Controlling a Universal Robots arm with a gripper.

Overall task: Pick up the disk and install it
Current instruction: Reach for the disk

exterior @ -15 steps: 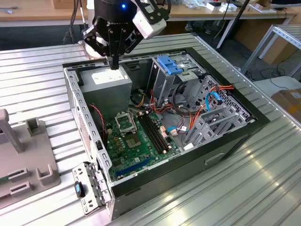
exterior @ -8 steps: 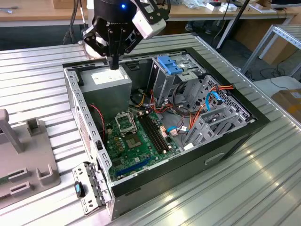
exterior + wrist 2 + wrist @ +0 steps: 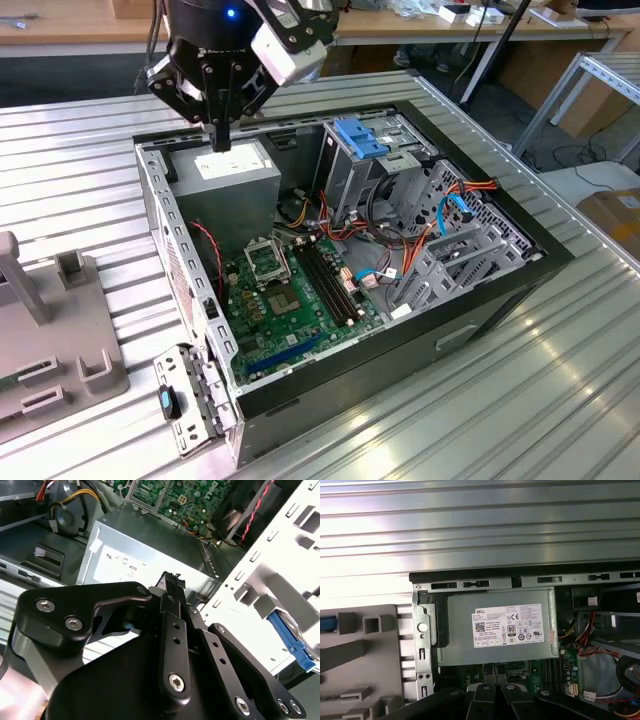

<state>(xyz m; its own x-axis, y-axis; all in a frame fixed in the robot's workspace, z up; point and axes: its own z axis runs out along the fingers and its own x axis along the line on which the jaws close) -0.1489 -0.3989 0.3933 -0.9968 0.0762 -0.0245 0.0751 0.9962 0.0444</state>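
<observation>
Gripper [image 3: 218,135] hangs fingers-down just above the big grey box with the white label [image 3: 235,170], at the back corner of the open computer case [image 3: 470,325]. In the second wrist view its fingers [image 3: 172,610] lie pressed together with nothing between them, so it is closed and empty. By that, the task looks barely started: the disk is neither lifted nor seen seated anywhere.

At the exterior view's left a grey plastic fixture [image 3: 60,340] rests on the ribbed metal table [image 3: 560,400], near the case wall [image 3: 175,240]. The first wrist view shows a bright blue edge [image 3: 327,622] at the far side of that fixture, and the second wrist view shows a blue strip [image 3: 294,642] beyond the pale wall. Either could be a rail of the disk, but I cannot tell, since no dark drive body shows.

Moving right, the case holds the labelled box at the back and the green motherboard [image 3: 290,300] on its floor. Next comes the tall grey cage [image 3: 350,185] with its light-blue latch [image 3: 360,137]. At the exterior view's right are grey drive bays [image 3: 450,255], threaded with red, orange and blue cables [image 3: 455,210]. Whether a bay holds a drive is unclear, though none shows blue rails.
</observation>
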